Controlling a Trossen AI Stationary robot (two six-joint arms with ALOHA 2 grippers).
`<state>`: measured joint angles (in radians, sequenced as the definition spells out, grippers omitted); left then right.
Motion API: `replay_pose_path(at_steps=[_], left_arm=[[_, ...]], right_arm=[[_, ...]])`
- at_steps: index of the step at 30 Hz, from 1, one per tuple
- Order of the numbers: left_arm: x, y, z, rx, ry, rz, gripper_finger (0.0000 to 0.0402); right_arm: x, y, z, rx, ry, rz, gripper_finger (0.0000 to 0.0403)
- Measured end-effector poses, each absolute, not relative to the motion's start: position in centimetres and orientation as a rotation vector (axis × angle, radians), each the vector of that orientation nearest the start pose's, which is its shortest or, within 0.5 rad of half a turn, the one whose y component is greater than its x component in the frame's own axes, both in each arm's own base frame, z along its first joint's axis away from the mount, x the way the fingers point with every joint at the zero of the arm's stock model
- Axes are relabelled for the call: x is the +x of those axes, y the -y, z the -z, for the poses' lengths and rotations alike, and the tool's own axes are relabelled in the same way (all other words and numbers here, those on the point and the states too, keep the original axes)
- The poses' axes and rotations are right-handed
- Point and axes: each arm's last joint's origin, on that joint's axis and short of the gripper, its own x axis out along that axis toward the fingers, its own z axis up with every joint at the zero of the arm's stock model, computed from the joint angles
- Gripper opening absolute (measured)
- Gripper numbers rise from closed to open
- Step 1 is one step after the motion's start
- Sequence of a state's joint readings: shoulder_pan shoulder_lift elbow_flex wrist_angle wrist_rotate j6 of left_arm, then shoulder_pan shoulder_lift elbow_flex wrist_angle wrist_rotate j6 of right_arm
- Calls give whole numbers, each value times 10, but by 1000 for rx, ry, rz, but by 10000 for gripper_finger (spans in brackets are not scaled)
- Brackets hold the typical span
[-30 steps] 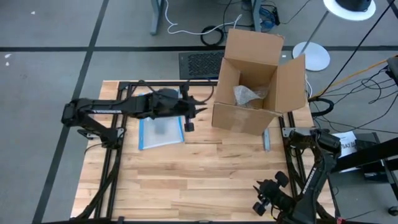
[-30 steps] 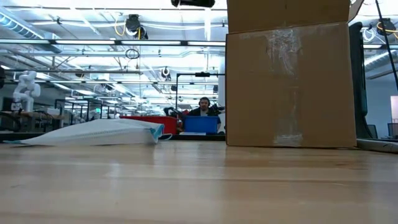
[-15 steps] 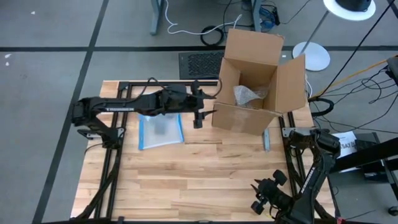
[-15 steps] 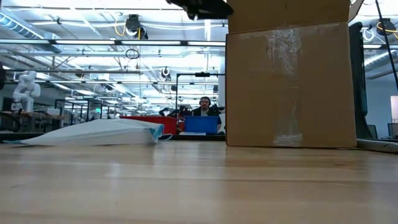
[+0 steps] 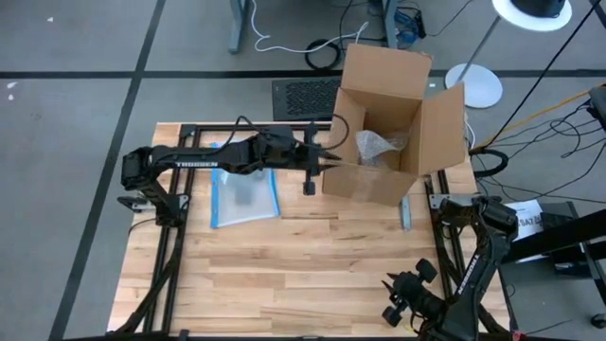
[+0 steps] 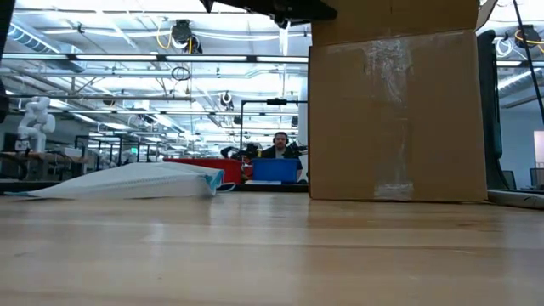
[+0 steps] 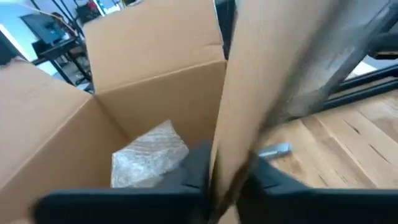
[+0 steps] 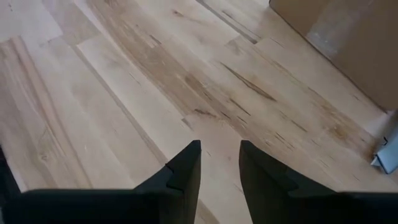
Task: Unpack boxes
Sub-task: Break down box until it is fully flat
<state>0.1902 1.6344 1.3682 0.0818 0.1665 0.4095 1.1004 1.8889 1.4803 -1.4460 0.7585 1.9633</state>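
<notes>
Nearest the front edge of the bench (image 5: pixel 284 275), at about 5 o'clock, the right claw (image 5: pixel 396 305) waits over bare wood, well apart from the work; in its wrist view the two fingers (image 8: pixel 186 165) stand apart with only planks showing between them. Toward 9 o'clock a clear plastic pouch (image 5: pixel 246 201) with a blue edge lies flat on the boards beneath the left arm. Further back, at about 1 o'clock, the box (image 5: pixel 393 133) stands upright with its flaps open and a crumpled clear wrapped item (image 5: pixel 377 145) resting on its floor. The left claw (image 5: pixel 320 163) sits at the left end of the box's 6 o'clock wall, and its wrist view shows the fingers drawn together on the top edge of that cardboard wall (image 7: pixel 249 93), one inside and one outside. Judgement: the step in hand is securing or steadying the box by its rim so the contents can come out. To do it well, keep the pinch square on the wall, not on a corner crease, pull gently so the light carton does not slide or tip, and leave the opening clear of the arm. A grille-topped unit (image 5: pixel 303 98) sits on the floor beyond the bench at 12 o'clock.
</notes>
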Motion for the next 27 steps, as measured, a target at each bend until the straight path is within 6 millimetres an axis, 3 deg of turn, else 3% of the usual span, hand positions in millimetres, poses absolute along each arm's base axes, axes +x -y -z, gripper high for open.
replay_pose_path(at_steps=[2,6,13,19,23,27], left_arm=[[377,-68,-349,375,-165,18,15],[373,-61,-369,351,-149,23,7],[350,-19,-421,336,-153,114,3],[333,1,-456,78,-192,128,2],[324,-5,-461,-212,-295,30,1],[319,-15,-453,-266,-401,-71,2]], right_arm=[[166,-282,-227,284,-737,716,100],[163,-283,-227,289,-738,716,100],[153,-289,-226,284,-745,685,100],[136,-301,-223,333,-847,648,100],[117,-310,-222,367,-918,621,100],[103,-314,-222,389,-905,616,100]])
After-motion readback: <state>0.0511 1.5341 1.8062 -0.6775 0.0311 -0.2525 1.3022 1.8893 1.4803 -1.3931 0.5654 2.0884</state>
